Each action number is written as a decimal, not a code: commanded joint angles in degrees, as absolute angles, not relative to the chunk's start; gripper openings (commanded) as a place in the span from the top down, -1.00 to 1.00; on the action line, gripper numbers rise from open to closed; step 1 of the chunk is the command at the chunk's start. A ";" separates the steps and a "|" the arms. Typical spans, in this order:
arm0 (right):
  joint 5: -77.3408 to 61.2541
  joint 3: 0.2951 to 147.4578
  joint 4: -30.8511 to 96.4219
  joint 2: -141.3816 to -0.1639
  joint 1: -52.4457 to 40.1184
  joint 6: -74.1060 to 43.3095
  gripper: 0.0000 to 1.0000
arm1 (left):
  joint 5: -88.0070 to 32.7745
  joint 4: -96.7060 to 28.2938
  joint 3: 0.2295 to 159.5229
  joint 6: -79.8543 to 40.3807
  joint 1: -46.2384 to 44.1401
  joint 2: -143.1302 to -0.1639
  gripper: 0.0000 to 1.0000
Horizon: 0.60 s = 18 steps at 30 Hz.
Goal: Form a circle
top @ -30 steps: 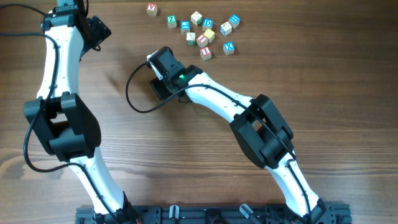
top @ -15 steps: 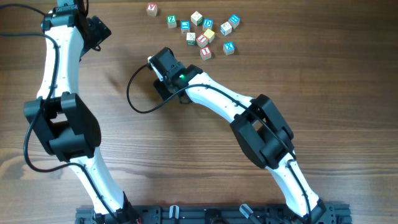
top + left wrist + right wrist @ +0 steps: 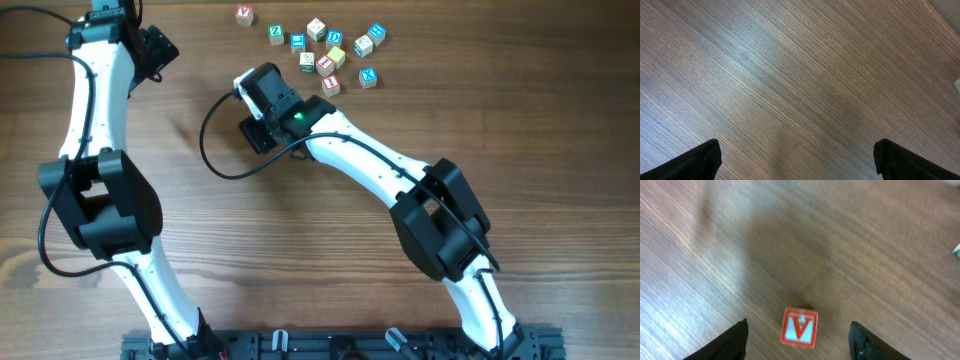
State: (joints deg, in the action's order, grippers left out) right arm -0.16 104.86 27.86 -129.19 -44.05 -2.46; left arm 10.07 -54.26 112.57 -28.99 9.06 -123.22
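Small wooden letter cubes lie in a loose scatter at the far middle of the table; no circle of them shows. One red-lettered cube sits apart at the far left of the scatter. In the right wrist view a red-lettered cube rests on the wood between the fingers of my right gripper, which is open and touches nothing. From overhead the right gripper covers that cube. My left gripper hangs open over bare wood, nothing between its fingers.
The left arm stretches along the left side to the far edge. The right arm lies diagonally across the middle, with a black cable loop beside its wrist. A green-lettered cube lies close beyond the right gripper.
My right arm has shifted a little toward the far edge, its elbow swinging to the right. The left arm and the scattered cubes have not moved.
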 commanded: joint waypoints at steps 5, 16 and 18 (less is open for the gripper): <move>-0.01 98.80 20.49 -130.39 -43.81 -1.54 -0.36 | 10.79 -54.30 113.14 -28.71 9.13 -123.02 -1.00; -0.03 97.86 18.20 -132.31 -43.81 -1.63 -0.16 | 10.79 -54.30 113.14 -28.71 9.13 -123.02 -1.00; 0.16 97.80 18.13 -132.79 -43.81 -1.67 -0.16 | 10.79 -54.30 113.14 -28.71 9.13 -123.02 -1.00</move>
